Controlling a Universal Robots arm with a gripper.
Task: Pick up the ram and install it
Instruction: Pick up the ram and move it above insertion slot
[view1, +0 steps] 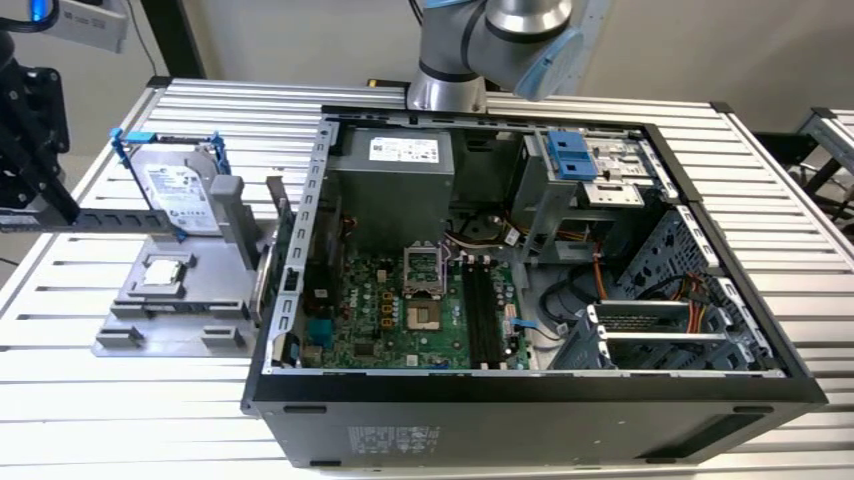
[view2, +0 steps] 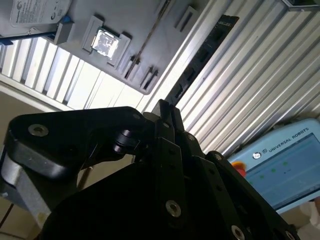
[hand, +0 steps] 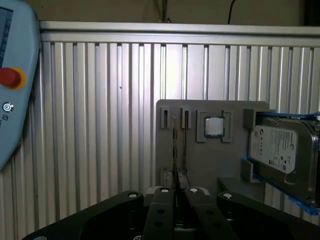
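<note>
The ram (view2: 202, 57) is a long dark stick that juts out from my fingertips, above the ribbed table. My gripper (view2: 164, 107) is shut on its middle part, which the fingers hide. In the first wrist view the ram (hand: 174, 145) shows edge-on as a thin line rising from between the fingers of the gripper (hand: 175, 189). It hangs over the grey fixture (hand: 200, 160). In the exterior view the open computer case (view1: 534, 390) lies on the table, with long black memory slots (view1: 483, 310) on its motherboard.
The grey fixture (view1: 174, 310) stands to the exterior view's left of the case. It carries a silver hard drive (view1: 174, 190) with blue rails and a small square chip (view1: 163, 272). A pale blue teach pendant (hand: 15, 75) with a red button is beside the table.
</note>
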